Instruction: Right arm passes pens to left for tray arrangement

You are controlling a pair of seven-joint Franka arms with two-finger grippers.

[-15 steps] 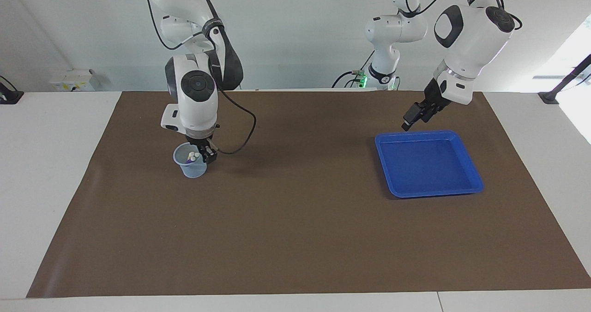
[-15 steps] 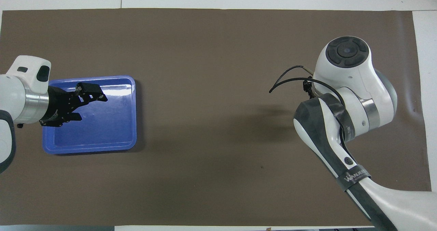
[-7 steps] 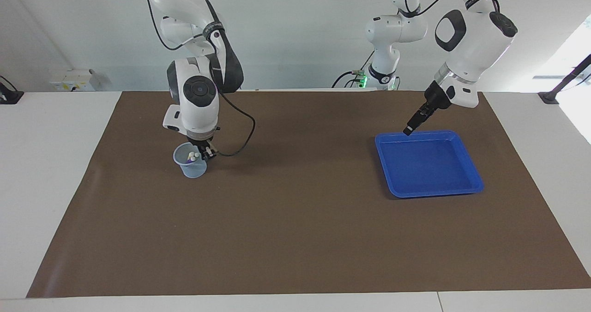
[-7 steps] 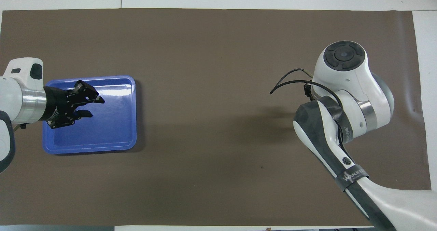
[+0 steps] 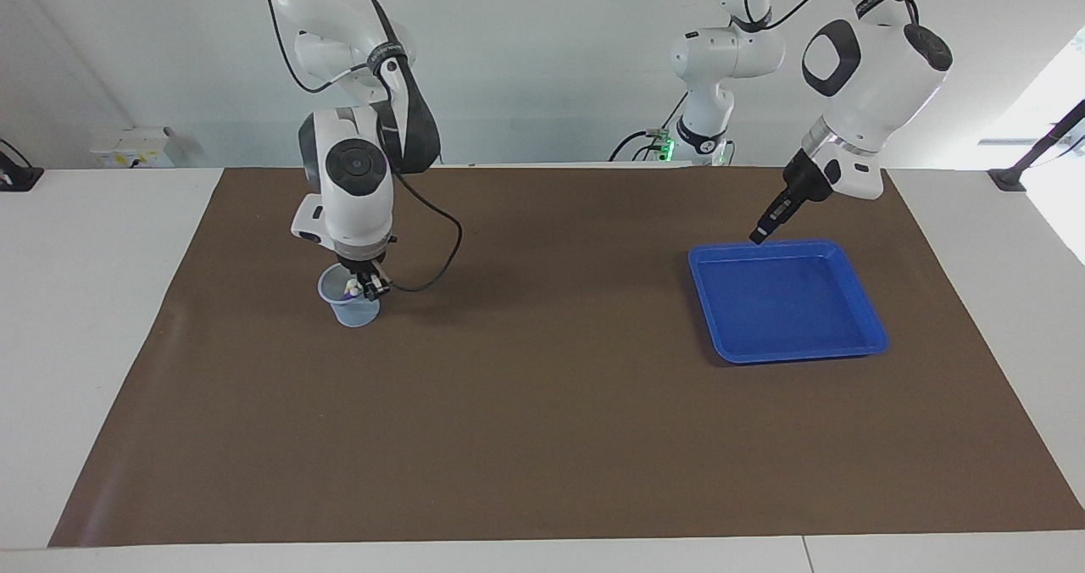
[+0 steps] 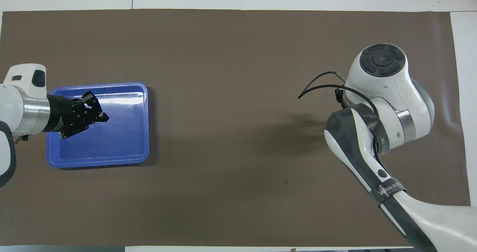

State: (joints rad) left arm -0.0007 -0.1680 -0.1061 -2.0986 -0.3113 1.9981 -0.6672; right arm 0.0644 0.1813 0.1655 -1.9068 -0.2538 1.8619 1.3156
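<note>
Facing view, table (image 5: 542, 437): brown mat across it, both arms reaching down from the robots' edge.
Tray (image 5: 788, 302): bright blue and bare, lying flat toward the left arm's end of the mat.
Left gripper (image 5: 757, 236): hangs over the tray's rim nearest the robots, fingertips pressed together on nothing; this arm waits.
Cup (image 5: 347, 300): small translucent cup toward the right arm's end, near the robots' edge of the mat.
Right gripper (image 5: 370, 288): at the cup's mouth, pointing straight down; its fingers stand about half open and are closing; I cannot tell whether they have anything.
Pens (image 5: 348, 286): upright in the cup, only pale ends showing, just beside the right fingers, toward the mat's end edge.
What matters next: the pens' long axis runs vertical, in line with the fingers, and the right arm is by far the nearer one.
</note>
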